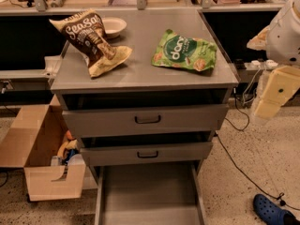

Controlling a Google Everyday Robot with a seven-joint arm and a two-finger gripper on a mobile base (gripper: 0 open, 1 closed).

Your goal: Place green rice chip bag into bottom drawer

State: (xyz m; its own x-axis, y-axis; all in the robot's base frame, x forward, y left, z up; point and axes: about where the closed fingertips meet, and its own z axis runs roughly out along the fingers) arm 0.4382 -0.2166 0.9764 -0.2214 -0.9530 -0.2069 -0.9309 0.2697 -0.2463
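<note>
Fingers: can't tell; gripper (273,96) nr cabinet (140,60) (green rice chip bag (184,50) atop), bottom drawer (147,196) open.

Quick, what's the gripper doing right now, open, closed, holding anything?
Gripper: at the right edge, beside the cabinet; open or closed cannot be told. The green rice chip bag lies on the cabinet top, not held.

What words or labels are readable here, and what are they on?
"Sea Salt": brown-and-cream crinkly snack bag, left on the grey metal cabinet.
"dang" (last letter unsure): large white lettering on the bright green rice chip bag.
Smaller print on both bags: too blurred to read.
The robot's cream tool, right of the cabinet, shows no text.
</note>
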